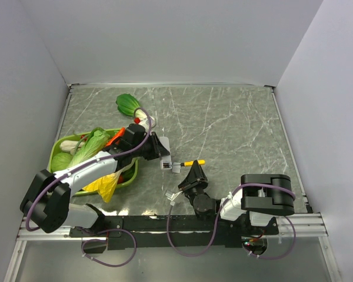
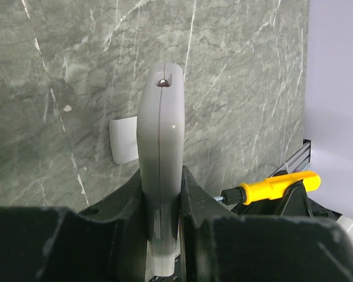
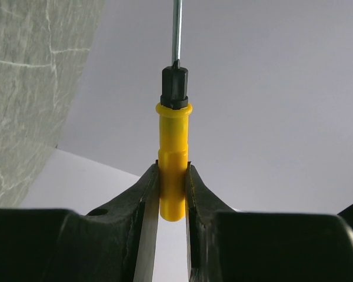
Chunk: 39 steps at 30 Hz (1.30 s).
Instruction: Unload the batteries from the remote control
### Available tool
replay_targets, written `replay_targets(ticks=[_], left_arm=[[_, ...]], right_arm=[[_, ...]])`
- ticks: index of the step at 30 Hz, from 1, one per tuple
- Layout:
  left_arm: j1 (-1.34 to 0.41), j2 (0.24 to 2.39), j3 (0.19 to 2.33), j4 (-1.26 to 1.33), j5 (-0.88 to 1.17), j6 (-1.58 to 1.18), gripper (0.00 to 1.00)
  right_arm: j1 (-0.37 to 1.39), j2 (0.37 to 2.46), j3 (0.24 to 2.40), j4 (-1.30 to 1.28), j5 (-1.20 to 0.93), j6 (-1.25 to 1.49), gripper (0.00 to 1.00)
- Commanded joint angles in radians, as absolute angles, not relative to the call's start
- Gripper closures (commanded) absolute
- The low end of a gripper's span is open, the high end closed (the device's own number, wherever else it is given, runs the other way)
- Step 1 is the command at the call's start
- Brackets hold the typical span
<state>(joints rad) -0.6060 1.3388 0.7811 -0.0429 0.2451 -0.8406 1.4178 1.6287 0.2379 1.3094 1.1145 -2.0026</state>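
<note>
From the top view: the left pincer (image 1: 163,158) is clamped on the slim white rectangular plastic remote control (image 1: 165,164), mid-way across the grey marbled tabletop (image 1: 223,129). Right beside it, the right pincer (image 1: 192,171) pinches a yellow-handled screwdriver with a black collar and thin metal shaft (image 1: 191,162), its tip pointing at the remote control. A green plastic tray (image 1: 56,154) of toy vegetables sits off to the left, close under the left arm. The batteries? I can't spot them from here.

Over to the left wrist: the remote control is held edge-on, seam facing the camera, with the jaws squeezing only its middle. That's the worry: push sideways with the tool and either free end may well pivot or slide out. A small pale grey square cover piece (image 2: 125,140) lies flat on the tabletop just behind it, apart from the remote control. No batteries show here either, since the compartment side is turned out of sight.

Now the right wrist: the jaws nip the screwdriver near the butt of its handle, the shaft running up out of frame. With so short a hold, the tip could swing and skid off the plastic, I'd say. And if a cell does pop free, it will likely drop and roll across the smooth stone, perhaps under the arms.
</note>
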Motion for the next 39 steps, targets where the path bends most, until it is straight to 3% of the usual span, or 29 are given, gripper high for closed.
replay_targets(ticks=[1, 30, 39], left_arm=[[-0.612, 1.316, 0.816, -0.023, 0.247, -0.856, 0.99], [-0.612, 1.304, 0.813, -0.008, 0.236, -0.835, 0.99], [-0.612, 1.302, 0.792, 0.087, 0.31, -0.838, 0.99]], right_arm=[[1.417, 1.632, 0.227, 1.64, 1.111, -2.253, 1.0], [1.456, 1.713, 0.271, 1.64, 1.034, -2.263, 1.0], [1.476, 1.648, 0.285, 1.511, 1.017, -2.125, 1.0]])
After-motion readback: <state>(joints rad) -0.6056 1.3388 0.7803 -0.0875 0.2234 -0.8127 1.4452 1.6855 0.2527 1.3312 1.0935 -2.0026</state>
